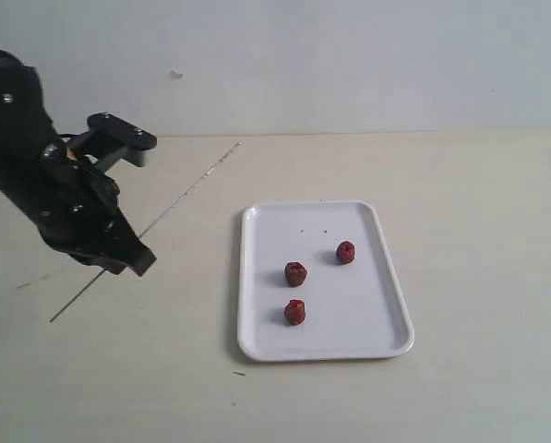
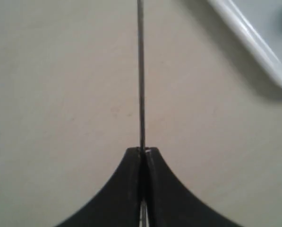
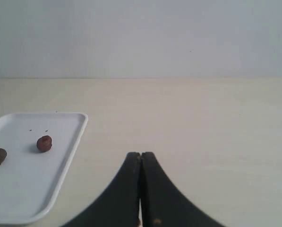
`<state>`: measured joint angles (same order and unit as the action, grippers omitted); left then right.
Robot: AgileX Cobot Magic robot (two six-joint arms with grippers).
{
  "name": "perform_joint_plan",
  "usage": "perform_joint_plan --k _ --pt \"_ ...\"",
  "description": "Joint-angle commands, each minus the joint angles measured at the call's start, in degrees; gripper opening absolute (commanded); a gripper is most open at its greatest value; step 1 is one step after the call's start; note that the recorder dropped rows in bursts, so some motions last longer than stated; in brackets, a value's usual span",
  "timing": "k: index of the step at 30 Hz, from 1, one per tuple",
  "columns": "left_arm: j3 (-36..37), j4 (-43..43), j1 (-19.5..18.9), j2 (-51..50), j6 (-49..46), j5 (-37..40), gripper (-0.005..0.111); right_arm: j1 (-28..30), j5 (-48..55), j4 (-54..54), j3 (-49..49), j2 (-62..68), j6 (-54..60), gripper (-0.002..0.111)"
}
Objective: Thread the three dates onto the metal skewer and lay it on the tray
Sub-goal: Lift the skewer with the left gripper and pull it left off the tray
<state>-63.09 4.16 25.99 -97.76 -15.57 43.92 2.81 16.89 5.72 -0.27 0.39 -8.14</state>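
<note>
My left claw (image 2: pixel 143 151) grips the skewer (image 2: pixel 141 71) over the desk (image 1: pixel 469 185), left of the tray (image 1: pixel 257 277). My right claw (image 3: pixel 141 156) is pressed together, empty. The three dates (image 1: pixel 295 273) lie apart on the tray.

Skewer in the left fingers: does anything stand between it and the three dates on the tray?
Nothing visible does. The left fingers are shut on the skewer beside the tray; only table surface shows between them. The three dates lie apart and uncovered on the tray.
</note>
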Motion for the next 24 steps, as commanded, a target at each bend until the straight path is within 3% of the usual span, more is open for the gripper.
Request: perform_joint_plan --k 1,6,14,17,24 --pt "1.41 2.73 -2.90 2.04 -4.12 -3.34 0.000 0.27 -0.44 0.24 0.27 -0.39 0.03 0.000" --pt "1.41 3.49 -3.13 2.04 -9.52 -3.49 0.000 0.27 -0.44 0.24 0.27 -0.39 0.03 0.000" --pt "1.41 3.81 -3.13 2.04 -9.69 -1.40 0.000 0.27 -1.13 0.81 0.27 -0.39 0.16 0.000" --pt "1.41 3.96 -3.13 2.04 -9.69 0.67 0.000 0.27 -8.19 -0.03 0.27 -0.39 0.62 0.000" --pt "1.63 4.34 -3.13 2.04 -11.65 5.24 0.000 0.27 -25.25 -14.90 0.27 -0.39 0.37 0.000"
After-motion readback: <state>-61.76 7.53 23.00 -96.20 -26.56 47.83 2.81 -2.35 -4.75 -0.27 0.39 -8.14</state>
